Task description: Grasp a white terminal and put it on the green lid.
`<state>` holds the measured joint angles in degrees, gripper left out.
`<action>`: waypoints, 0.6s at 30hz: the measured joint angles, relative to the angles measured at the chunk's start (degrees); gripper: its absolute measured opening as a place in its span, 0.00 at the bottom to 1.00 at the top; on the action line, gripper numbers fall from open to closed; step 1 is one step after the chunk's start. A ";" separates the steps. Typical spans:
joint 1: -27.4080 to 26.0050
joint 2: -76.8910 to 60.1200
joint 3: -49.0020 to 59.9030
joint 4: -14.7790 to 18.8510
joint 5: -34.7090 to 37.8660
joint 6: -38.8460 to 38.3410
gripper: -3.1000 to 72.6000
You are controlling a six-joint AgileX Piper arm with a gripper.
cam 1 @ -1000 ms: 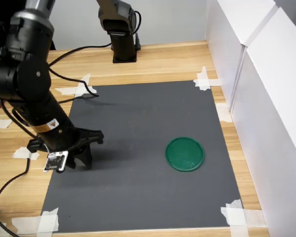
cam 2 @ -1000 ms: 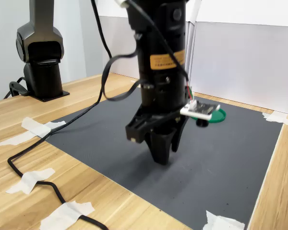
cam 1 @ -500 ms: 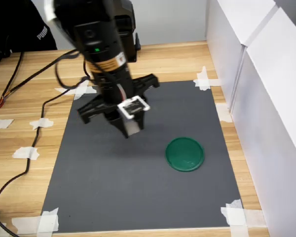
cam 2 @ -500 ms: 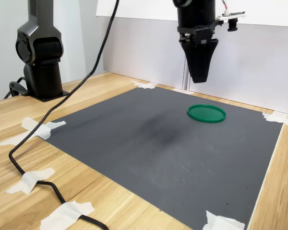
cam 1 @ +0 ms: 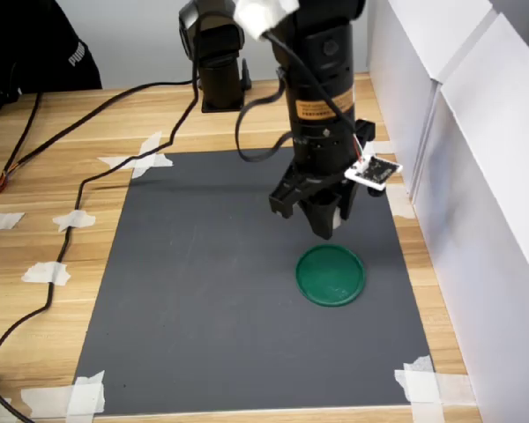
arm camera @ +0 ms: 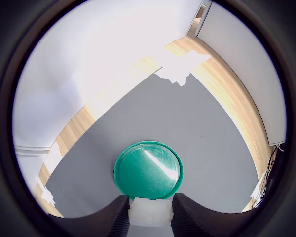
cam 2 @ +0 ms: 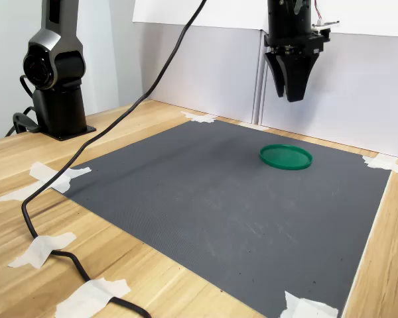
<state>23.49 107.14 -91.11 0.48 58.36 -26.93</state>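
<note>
Carrying the white terminal (arm camera: 149, 212) pinched between its fingertips, the gripper (cam 1: 326, 222) now hangs in the air close to the green lid (cam 1: 331, 274), which lies on the dark mat (cam 1: 212, 291) toward the mat's edge nearest the white wall panels (cam 1: 476, 176). The wrist view shows the small white block clamped between the two dark fingers, with the lid just ahead of it.

A second ago the arm was low over the opposite side of the mat, near the taped edge, fingers down at the surface. Half a second ago it had risen and was crossing the middle of the mat. It has since travelled on toward the wall side and is well above the mat in the second exterior view. The lid itself has not moved.

So the pick-up looks done and the carry is nearly finished; what seems left is to centre over the lid, lower and let go.
</note>
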 joint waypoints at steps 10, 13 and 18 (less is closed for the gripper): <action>-0.01 7.10 0.00 -1.00 -2.33 0.04 0.46; -0.01 8.63 0.00 -0.94 -2.33 -0.01 0.46; -0.01 10.04 0.00 -0.89 -2.40 -1.67 0.46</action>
<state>23.48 117.18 -91.11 -0.42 55.96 -28.60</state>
